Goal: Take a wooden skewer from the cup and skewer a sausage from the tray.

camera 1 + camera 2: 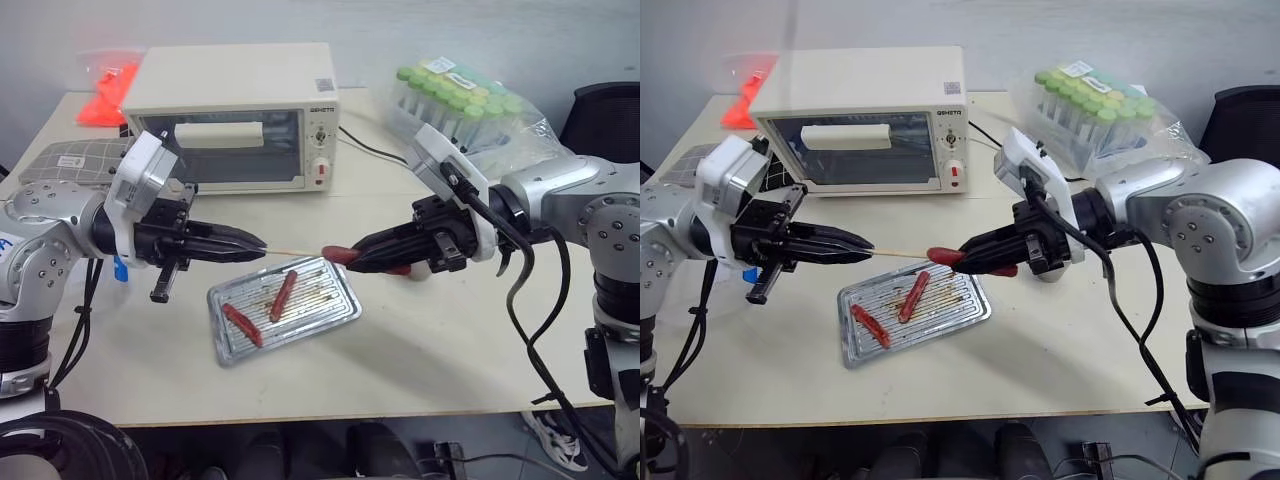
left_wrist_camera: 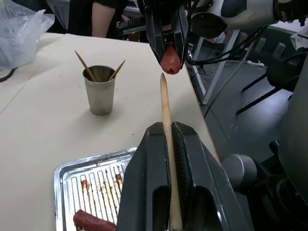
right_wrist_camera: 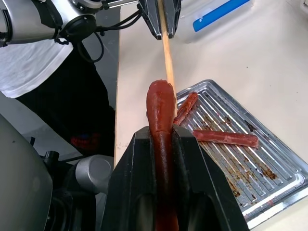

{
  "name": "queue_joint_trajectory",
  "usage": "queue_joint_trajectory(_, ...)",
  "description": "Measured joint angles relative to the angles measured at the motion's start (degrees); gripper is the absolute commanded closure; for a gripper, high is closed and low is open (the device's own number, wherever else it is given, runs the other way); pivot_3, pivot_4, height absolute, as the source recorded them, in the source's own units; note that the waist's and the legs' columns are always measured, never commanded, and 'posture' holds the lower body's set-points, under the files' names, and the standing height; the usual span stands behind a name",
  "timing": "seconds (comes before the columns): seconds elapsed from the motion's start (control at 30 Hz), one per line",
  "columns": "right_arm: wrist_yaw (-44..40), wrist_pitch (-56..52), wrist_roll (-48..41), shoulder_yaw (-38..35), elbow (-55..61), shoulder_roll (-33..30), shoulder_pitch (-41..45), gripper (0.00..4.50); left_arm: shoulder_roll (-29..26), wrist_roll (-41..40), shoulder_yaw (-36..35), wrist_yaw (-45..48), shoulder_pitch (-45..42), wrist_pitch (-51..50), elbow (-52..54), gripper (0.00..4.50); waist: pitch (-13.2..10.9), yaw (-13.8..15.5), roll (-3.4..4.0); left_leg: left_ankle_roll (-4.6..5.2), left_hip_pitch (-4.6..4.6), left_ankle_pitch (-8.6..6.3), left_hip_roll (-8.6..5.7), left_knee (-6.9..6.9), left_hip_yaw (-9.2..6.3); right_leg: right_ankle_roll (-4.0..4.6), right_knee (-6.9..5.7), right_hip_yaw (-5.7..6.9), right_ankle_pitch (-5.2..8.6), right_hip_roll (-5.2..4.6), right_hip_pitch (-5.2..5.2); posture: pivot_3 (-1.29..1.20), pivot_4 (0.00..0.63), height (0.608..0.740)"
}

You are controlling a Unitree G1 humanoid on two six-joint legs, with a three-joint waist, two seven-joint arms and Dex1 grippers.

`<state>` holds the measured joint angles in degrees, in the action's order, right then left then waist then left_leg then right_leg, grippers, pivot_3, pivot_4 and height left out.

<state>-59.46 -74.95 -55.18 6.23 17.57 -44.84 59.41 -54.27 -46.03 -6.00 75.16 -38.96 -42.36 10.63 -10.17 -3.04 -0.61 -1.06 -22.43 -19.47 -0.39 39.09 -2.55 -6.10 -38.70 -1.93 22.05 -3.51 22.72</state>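
My left gripper (image 1: 258, 243) is shut on a wooden skewer (image 1: 295, 251), held level with its point toward the right. My right gripper (image 1: 352, 262) faces it, shut on a red-brown sausage (image 1: 335, 254) held lengthwise between the fingers. The skewer's tip (image 2: 163, 77) sits at the sausage's end (image 2: 170, 58); I cannot tell whether it has gone in. Both hang above the silver tray (image 1: 350, 302), which holds two more sausages (image 1: 283, 295) (image 1: 242, 324). The grey metal cup (image 2: 99, 94), with two skewers in it, stands on the table to the right of the tray.
A cream toaster oven (image 1: 235, 115) stands at the back, its black cable (image 1: 375, 150) running right. A bag of green-capped tubes (image 1: 465, 100) lies back right, an orange bag (image 1: 105, 95) back left. A clear box with a blue clasp (image 3: 226, 12) is near my left arm.
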Motion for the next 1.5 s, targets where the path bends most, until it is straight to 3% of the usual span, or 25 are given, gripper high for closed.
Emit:
queue_joint_trajectory(0.43,-2.47,3.71,3.93,3.57,0.06,-0.16,-0.28,4.20,0.14,0.66,1.59,0.15,-0.81,-0.65,-0.04,4.50,0.00,0.00,0.00,0.00,0.00,0.00,0.00,0.01,0.00,0.00,-0.03,0.01,0.00,0.00,0.00,0.00,0.150,0.740)
queue_joint_trajectory(0.67,-3.34,4.93,7.52,8.94,-0.93,0.62,-0.04,4.20,2.87,3.24,5.63,0.92,-3.81,0.24,-0.20,4.50,0.00,0.01,0.00,0.00,-0.01,0.00,-0.02,0.04,0.00,0.00,-0.04,0.00,0.00,0.00,0.00,0.00,0.150,0.740)
queue_joint_trajectory(0.93,-3.33,4.90,8.32,10.00,-1.76,2.64,1.11,4.20,4.63,5.06,7.35,1.10,-4.44,1.19,-0.27,4.50,0.00,-0.09,0.00,0.00,-0.01,0.00,-0.02,0.05,-0.04,0.00,-0.08,0.02,0.00,0.00,0.05,0.00,0.150,0.740)
queue_joint_trajectory(1.5,-3.62,4.91,11.25,8.76,-3.65,-0.57,1.00,4.20,-2.99,5.41,1.32,4.55,-0.25,1.34,-1.81,4.50,0.00,-0.02,0.00,0.00,-0.01,0.00,-0.02,0.04,-0.04,0.00,-0.07,0.01,0.00,0.00,0.06,0.00,0.150,0.740)
